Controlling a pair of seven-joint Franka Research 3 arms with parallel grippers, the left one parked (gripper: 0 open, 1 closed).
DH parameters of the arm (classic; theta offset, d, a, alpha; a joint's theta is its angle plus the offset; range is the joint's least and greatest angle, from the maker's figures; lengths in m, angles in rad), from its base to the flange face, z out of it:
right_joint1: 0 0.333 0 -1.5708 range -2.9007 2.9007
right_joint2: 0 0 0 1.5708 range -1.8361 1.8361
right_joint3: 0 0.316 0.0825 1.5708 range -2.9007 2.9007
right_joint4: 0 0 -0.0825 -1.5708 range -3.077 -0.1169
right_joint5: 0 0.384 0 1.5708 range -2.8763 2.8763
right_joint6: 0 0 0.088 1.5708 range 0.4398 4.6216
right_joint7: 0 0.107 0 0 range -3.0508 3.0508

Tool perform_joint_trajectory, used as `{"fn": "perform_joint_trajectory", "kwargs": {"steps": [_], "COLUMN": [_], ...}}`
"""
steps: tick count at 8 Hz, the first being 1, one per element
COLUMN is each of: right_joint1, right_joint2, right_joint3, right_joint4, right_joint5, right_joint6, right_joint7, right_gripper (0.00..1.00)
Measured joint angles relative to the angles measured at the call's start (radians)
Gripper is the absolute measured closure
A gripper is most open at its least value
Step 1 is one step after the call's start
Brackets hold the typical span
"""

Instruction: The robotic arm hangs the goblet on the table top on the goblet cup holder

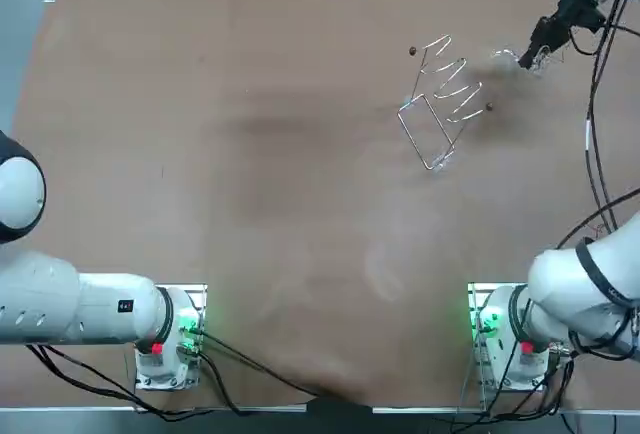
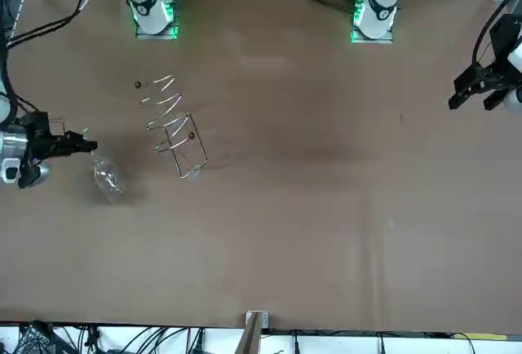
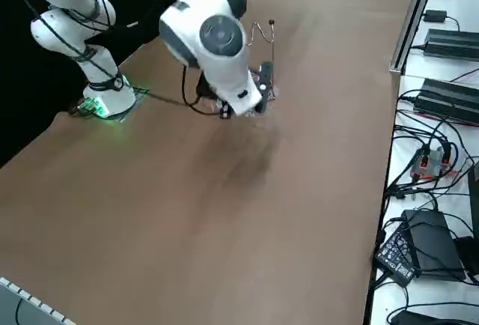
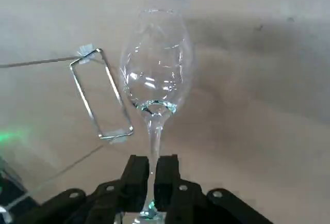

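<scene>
The right gripper (image 4: 151,164) was clenched on the stem (image 4: 153,139) of the goblet (image 4: 154,79), low down near the foot, with its two fingers (image 4: 135,175) pressed in from either side. From that grip the goblet ran straight out ahead of the fingers. Its long axis was in line with them, and the bowl (image 4: 155,53) led with its mouth pointing away from the wrist. All this sat at the far right part of the bench (image 1: 250,174); whether the bowl was clear of the surface or brushing it could not be told. Past the bowl and off to one side stood the wire holder (image 1: 448,89) — near the glass but apart from it, toward the robot's left in the overhead view. Judging from that, the coming move turned on a sideways carry to the left. It would probably also need a turn of the wrist, so the stem could slide between two wires — the foot catching on top, the bowl hanging below.
</scene>
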Motion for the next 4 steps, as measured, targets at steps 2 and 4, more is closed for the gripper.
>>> {"fn": "perform_joint_trajectory", "kwargs": {"steps": [2,4], "right_joint1": [0.013,0.017], "right_joint2": [-0.014,-0.013], "right_joint3": [0.001,0.001], "right_joint4": [0.03,0.06], "right_joint5": [-0.002,-0.001], "right_joint6": [-0.083,-0.139], "right_joint7": [0.139,0.269], "right_gripper": [0.89,0.89]}}
